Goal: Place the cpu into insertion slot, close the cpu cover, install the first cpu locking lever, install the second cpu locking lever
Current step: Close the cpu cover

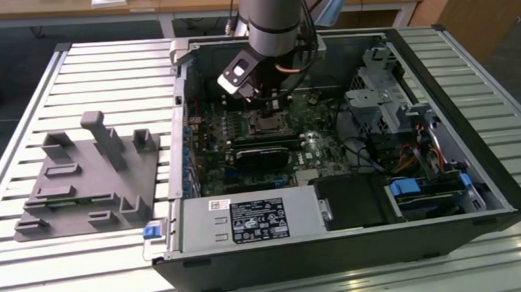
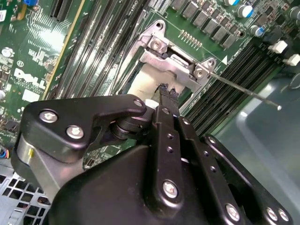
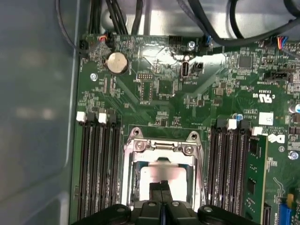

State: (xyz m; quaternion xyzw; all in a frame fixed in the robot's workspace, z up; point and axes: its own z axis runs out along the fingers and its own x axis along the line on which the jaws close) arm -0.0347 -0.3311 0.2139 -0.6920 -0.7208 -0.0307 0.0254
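- Table: slatted aluminium, ribbed top.
- PC case: black sheet-metal box lying on its side w/ the side panel off, on the table.
- Arm: grey tube reaching down into the case.
- Fixture block: matte grey plastic w/ pegs & pockets, towards the exterior view's left, apart from the case.
- Motherboard: glossy green, densely populated.
- Memory slots: long black ribbed rows either side of the socket.
- Gripper: black, bolted links; fingers pressed together, nothing seen between them, tips on or just above the cpu face.
- Insertion slot: square, silvery rim, under the gripper.
- Cpu cover: thin bright steel frame, lying round the cpu.
- Cpu: flat, pale silvery, sits in the slot, seen thru the cover's cut-out.
- Lever: thin steel rod running out from the socket corner over the memory slots.
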